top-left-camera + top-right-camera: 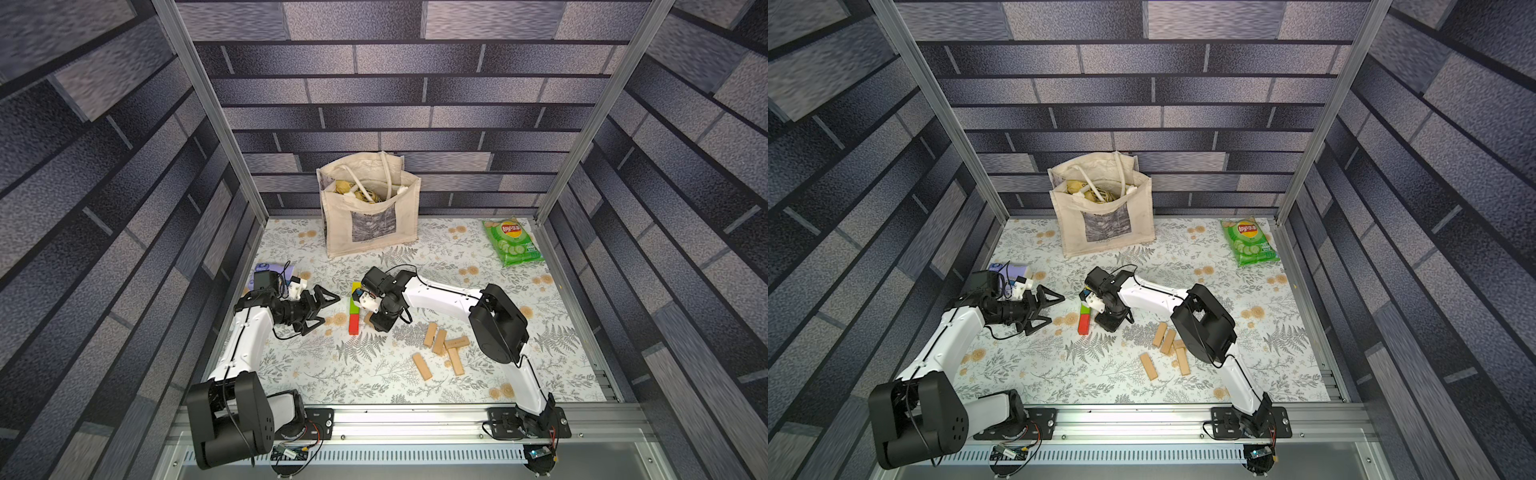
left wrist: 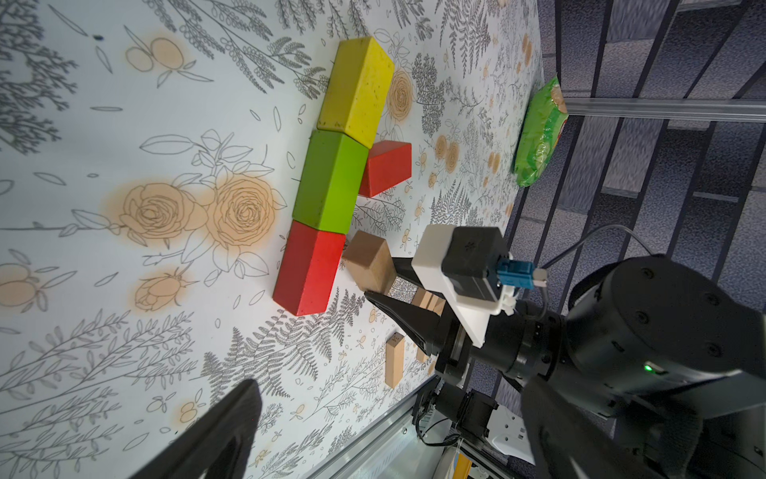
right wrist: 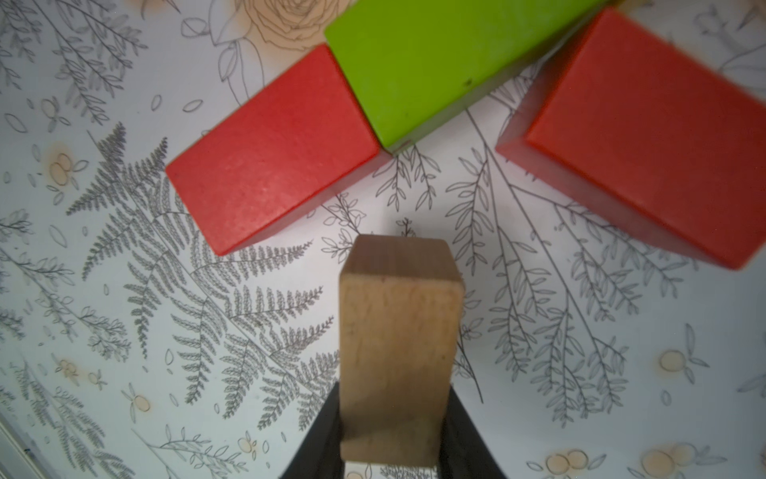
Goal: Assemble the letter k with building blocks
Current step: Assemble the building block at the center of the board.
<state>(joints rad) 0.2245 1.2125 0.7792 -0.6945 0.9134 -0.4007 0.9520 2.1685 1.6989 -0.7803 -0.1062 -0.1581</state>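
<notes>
Tabletop [image 1: 332, 374]; tote bag [image 1: 370, 216], top views only

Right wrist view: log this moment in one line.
right gripper: shut on tan block | stem: yellow, green, red in line | second red block: beside green | left gripper: open
</notes>
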